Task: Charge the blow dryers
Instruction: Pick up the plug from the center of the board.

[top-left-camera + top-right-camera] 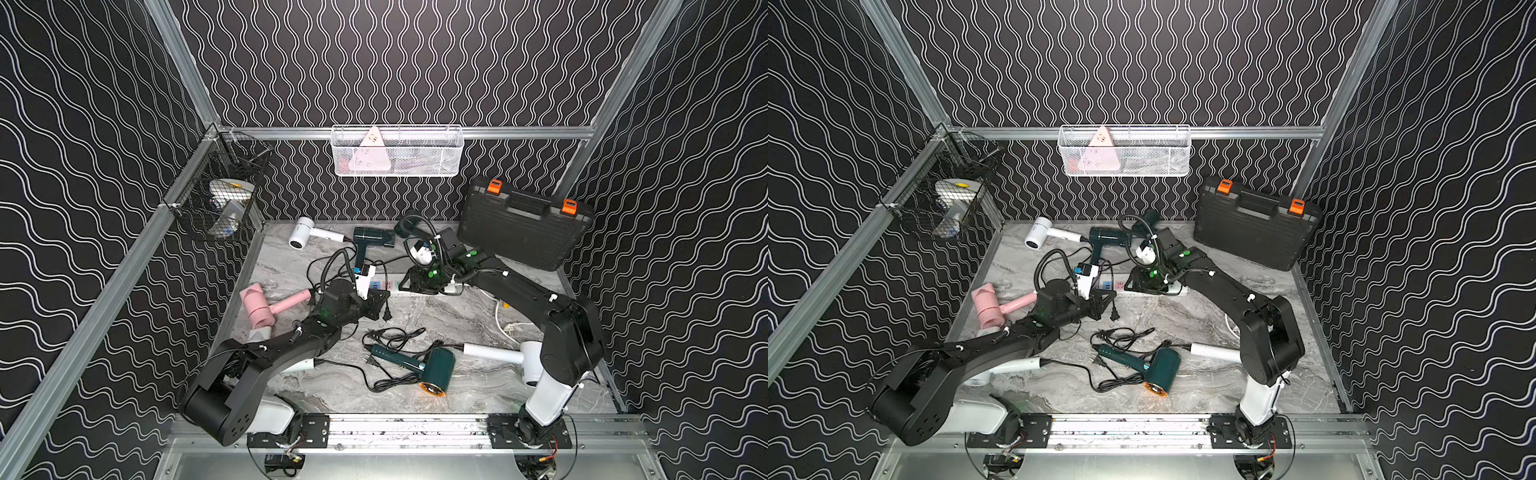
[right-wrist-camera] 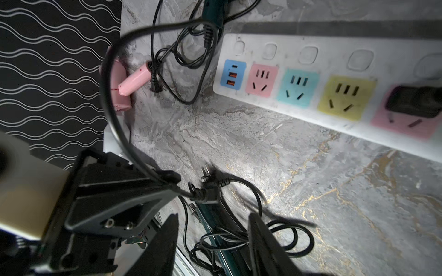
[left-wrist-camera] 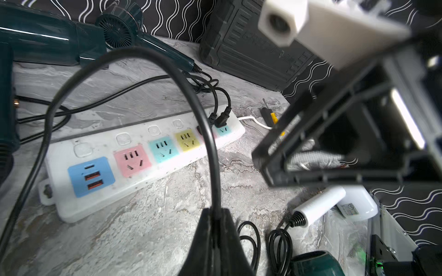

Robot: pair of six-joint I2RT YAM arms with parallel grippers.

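Gray marble table [image 1: 457, 316] holds our blow dryers [image 1: 438, 368], scattered around the white power strip [image 3: 143, 153]; two plugs [image 3: 221, 120] are in, and three colored sockets [image 3: 132, 160] wait empty. Our left gripper [image 3: 216, 211] pinches one black cord [image 3: 210, 148], and our right gripper [image 2: 212, 216] is half open and empty. We see a pink-and-white thing [image 1: 372, 156] in the white basket [image 1: 424, 160] and white round things [image 1: 230, 189] in the black basket [image 1: 199, 226].

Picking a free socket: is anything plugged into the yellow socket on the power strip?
No, the yellow socket on the power strip shows bare slots with no plug in it.
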